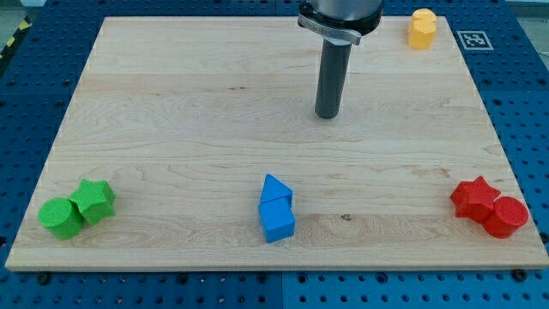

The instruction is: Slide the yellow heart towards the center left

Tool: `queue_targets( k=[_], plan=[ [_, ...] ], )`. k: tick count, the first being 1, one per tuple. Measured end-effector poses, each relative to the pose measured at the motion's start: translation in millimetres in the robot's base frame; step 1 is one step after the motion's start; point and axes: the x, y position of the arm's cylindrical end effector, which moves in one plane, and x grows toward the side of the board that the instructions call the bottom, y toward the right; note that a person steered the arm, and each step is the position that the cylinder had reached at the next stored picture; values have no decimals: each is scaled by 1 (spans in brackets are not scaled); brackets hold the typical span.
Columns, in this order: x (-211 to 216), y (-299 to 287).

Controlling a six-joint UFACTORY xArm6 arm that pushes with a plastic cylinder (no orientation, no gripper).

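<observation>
Camera view showed the yellow heart (421,27) untouched at the board's (171,103) top right; my tip (327,115), bare and grasping nothing, stood well apart, so the whole slide remained.

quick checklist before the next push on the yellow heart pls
1. Yellow block located, top right corner of the board: ok.
2. Its heart shape confirmed: cannot tell, too small.
3. My tip touching it: not ok, the tip stands apart, to the view's left and lower.
4. My tip on the block's right side for a leftward push: not ok.
5. Path to centre left free of blocks: ok; green pair, blue pair and red pair sit along the bottom.
</observation>
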Motion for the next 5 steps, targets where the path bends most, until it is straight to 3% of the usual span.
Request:
queue_targets(
  k=[1, 3, 4, 5],
  plan=[
    [-4, 5],
    [-57, 179],
    [-83, 243],
    [-102, 261]
  ],
)
